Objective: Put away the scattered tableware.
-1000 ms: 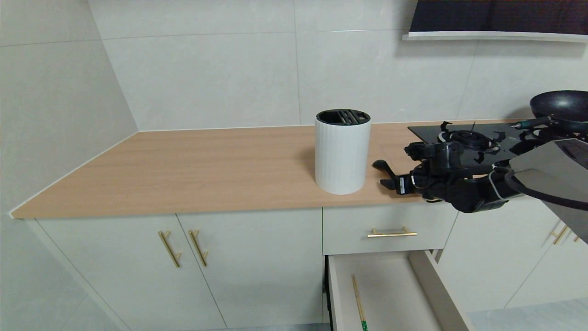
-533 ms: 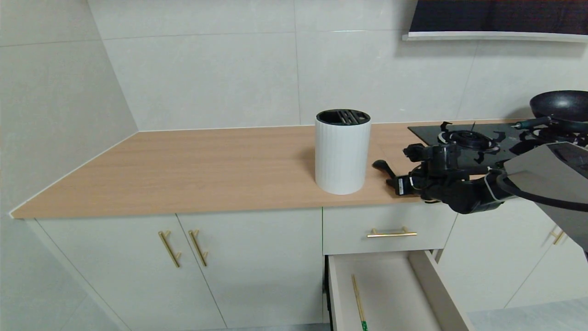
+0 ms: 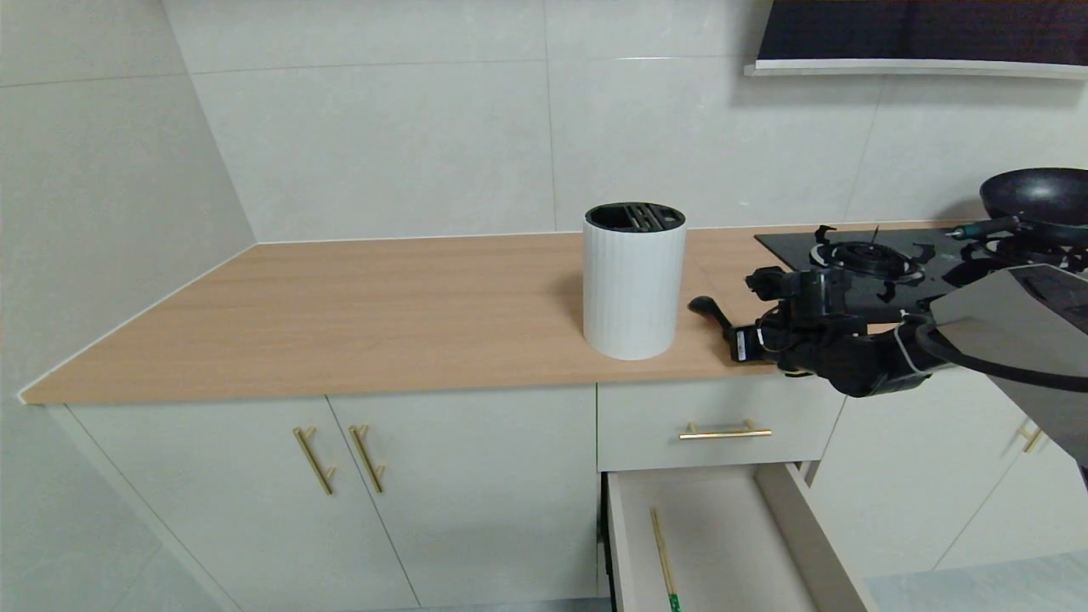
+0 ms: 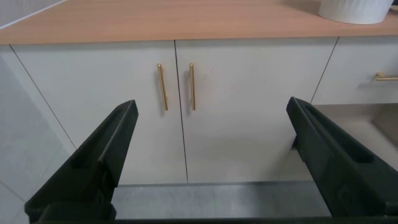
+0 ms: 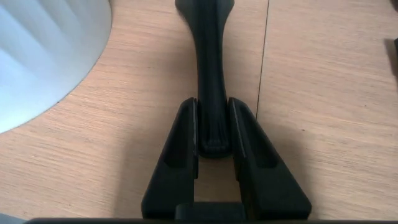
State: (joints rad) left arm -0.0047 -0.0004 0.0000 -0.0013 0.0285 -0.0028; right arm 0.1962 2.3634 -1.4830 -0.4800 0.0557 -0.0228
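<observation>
From the head camera: the right gripper (image 3: pixel 731 332) is clenched on the handle of a black plastic utensil (image 3: pixel 705 307) low over a wooden countertop (image 3: pixel 340 314), just right of a white ribbed cylindrical holder (image 3: pixel 634 289) with a black slotted top. Whether the utensil rests on the wood or is lifted off it cannot be told. A small white label (image 3: pixel 742 342) on the gripper is too small to read. Below the counter's near edge, an open white drawer (image 3: pixel 795 527) holds a pair of wooden chopsticks with green tips (image 3: pixel 661 557). To the far right, a black wok (image 3: pixel 1033 194) sits on a black gas hob (image 3: pixel 867 255).

From the left wrist camera: the left gripper (image 4: pixel 211 115) hangs with its fingers spread wide and nothing between them, facing two white cabinet doors with slim gold handles (image 4: pixel 177 87) under the counter.

From the right wrist camera: the right gripper's two dark fingers (image 5: pixel 186 134) press against either side of the utensil's narrow handle end, with the holder's base close beside it on the countertop.
</observation>
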